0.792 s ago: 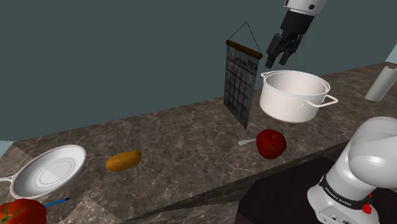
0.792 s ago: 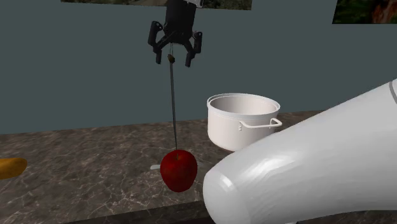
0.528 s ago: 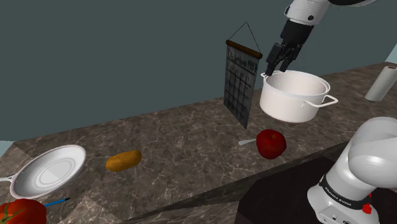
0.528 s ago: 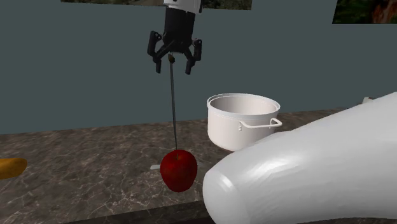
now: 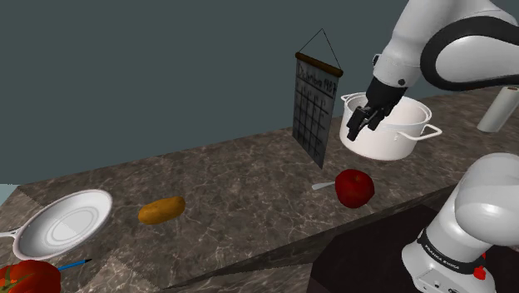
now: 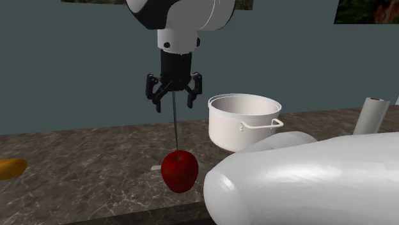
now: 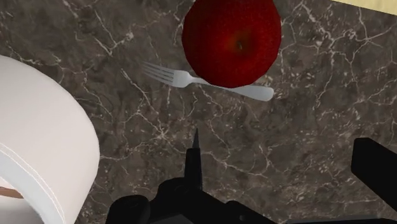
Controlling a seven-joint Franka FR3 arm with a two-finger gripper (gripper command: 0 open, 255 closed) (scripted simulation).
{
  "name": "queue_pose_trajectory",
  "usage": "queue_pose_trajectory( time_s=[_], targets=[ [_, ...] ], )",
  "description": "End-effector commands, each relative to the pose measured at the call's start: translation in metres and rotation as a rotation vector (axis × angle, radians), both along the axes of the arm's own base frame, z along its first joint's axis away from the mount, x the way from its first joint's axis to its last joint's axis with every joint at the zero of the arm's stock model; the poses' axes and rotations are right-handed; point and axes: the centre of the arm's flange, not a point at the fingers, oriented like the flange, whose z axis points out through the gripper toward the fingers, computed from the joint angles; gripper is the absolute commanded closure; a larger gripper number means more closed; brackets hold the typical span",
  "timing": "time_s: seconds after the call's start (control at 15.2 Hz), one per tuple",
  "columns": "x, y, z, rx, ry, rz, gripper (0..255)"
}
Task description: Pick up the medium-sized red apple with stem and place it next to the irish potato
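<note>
- Shoulder view: gripper released, fingers spread, empty, in the air before the white pot.
- Red apple on the marbled counter, lying beside a fork, below the gripper.
- Potato well apart, toward that view's left.

the end effector hangs over the counter with open air down to the apple. the white pot stands close on one side, the calendar on the other. bare counter runs from apple to potato.
</note>
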Motion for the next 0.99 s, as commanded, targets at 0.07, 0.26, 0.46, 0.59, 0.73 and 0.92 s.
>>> queue_pose_trajectory(
  time_s=[0.07,0.26,0.46,0.59,0.73,0.92],
  targets=[
    [-0.014,0.013,-0.037,-0.038,-0.004,-0.028,0],
    [-0.028,0.026,-0.074,-0.075,-0.008,-0.054,0],
    [-0.032,0.029,-0.093,-0.088,-0.009,-0.064,0],
    [-0.030,0.028,-0.104,-0.088,-0.009,-0.064,0],
    [-0.028,0.027,-0.114,-0.088,-0.009,-0.064,0],
    [-0.025,0.026,-0.127,-0.088,-0.009,-0.064,0]
  ],
)
